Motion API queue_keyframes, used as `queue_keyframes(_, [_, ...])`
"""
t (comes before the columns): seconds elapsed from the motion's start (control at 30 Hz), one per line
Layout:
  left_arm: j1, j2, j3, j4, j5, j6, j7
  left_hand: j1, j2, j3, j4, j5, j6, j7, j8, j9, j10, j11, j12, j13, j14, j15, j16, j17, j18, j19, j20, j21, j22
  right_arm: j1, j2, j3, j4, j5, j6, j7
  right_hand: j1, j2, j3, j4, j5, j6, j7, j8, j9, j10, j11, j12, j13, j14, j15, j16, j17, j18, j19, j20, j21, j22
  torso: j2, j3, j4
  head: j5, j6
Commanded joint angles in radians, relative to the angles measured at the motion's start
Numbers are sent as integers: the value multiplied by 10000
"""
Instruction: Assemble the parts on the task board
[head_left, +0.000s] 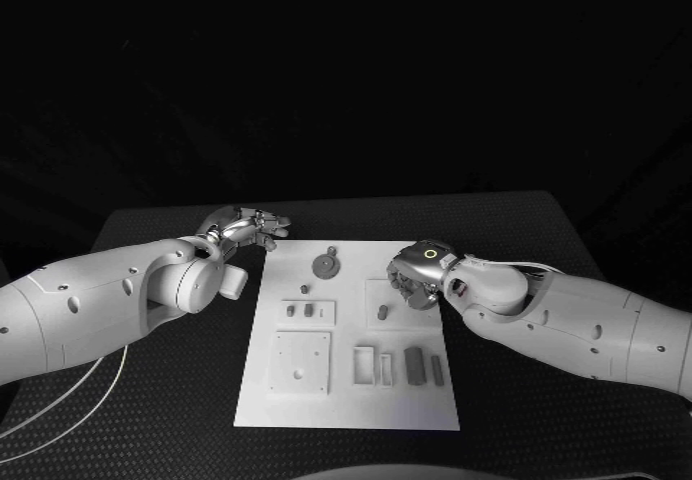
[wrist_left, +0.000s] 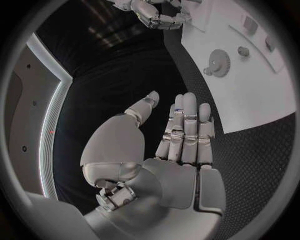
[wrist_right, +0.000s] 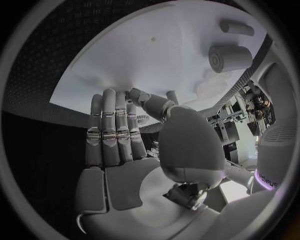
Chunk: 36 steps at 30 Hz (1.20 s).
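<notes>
The left robot hand (head_left: 248, 228) is hovering off the far left corner of the task board (head_left: 433, 400), fingers straight and apart, holding nothing. The white task board is lying mid-counter (head_left: 173, 440) carrying a gear-like round part (head_left: 327, 264) near its far edge and small grey parts (head_left: 415, 366) toward its near edge; they are looking light, rigid and smooth, probably best pinched by their sides. The right robot hand (head_left: 420, 272) is poised over the board's far right area, fingers curled and empty.

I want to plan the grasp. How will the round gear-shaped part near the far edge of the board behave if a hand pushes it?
The gear part lies flat on the task board, so it would probably slide, not roll. It looks stiff and light.
</notes>
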Motion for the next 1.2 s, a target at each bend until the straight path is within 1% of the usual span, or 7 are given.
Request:
queue_keyframes(0.03, [9,26,9,-12,6,101,71,-20,63,-35,-42,18,-44,10,50,-17,-1,73,17,13,89,4,-40,14,23,67,-412,-47,-7,27,-48,50,51,157,113,182,-1,-103,60,10,-46,88,10,29,20,32,1,37,13,93,1,11,19,60,78,-6,38,15,0,2,2,0,12])
queue_keyframes(0.4, [9,34,9,-78,7,107,55,-124,47,-91,0,16,-56,13,60,-34,-13,78,12,16,93,10,-68,25,18,69,-407,-72,-4,275,-289,254,456,712,429,386,-19,-100,69,17,-46,89,11,22,30,24,3,32,36,93,2,0,45,60,78,-6,36,17,1,4,-8,35,11])
queue_keyframes(0.7, [11,28,10,-161,8,89,60,-127,43,-94,-1,16,-59,13,61,-36,-15,79,11,16,93,10,-73,26,18,68,-407,-75,-3,382,-602,640,1249,1561,533,504,-41,-75,63,21,-45,79,15,9,38,9,8,23,57,92,3,-14,71,60,74,-5,34,19,-6,-8,-16,151,7])
queue_keyframes(0.9, [11,98,10,-332,10,78,70,-129,43,-95,-1,17,-59,12,63,-39,-17,79,11,17,93,10,-78,27,20,68,-408,-79,-2,381,-401,669,1597,1834,402,622,-53,-37,50,4,-45,63,22,-9,50,-18,16,7,85,81,5,-40,103,60,63,-6,28,22,-23,-8,-6,348,24])
queue_keyframes(1.0, [12,146,11,-418,12,76,66,-131,42,-96,-1,16,-59,12,64,-40,-17,78,11,17,93,10,-80,28,20,68,-408,-81,-2,379,-216,669,1723,1963,396,683,-55,-19,42,-7,-44,57,24,-15,56,-26,19,1,98,79,6,-51,117,60,60,-6,27,25,-20,-10,-2,580,9])
queue_keyframes(1.1, [12,201,11,-501,12,68,54,-130,41,-96,-2,16,-59,11,65,-41,-18,78,11,17,93,10,-82,29,20,67,-408,-83,-2,374,20,668,1750,2068,395,732,-60,-2,31,-17,-42,52,27,-22,61,-33,22,-4,109,77,7,-61,129,60,57,-5,27,27,-15,-23,12,695,-13])
queue_keyframes(1.2, [13,304,11,-617,14,71,48,-129,39,-97,-4,16,-59,11,67,-42,-18,78,10,18,92,10,-85,30,21,66,-408,-85,-1,318,333,665,1738,2134,433,787,-71,30,10,-37,-40,45,31,-33,70,-41,25,-12,130,77,9,-79,149,60,52,-4,25,31,-32,-41,2,990,-52])
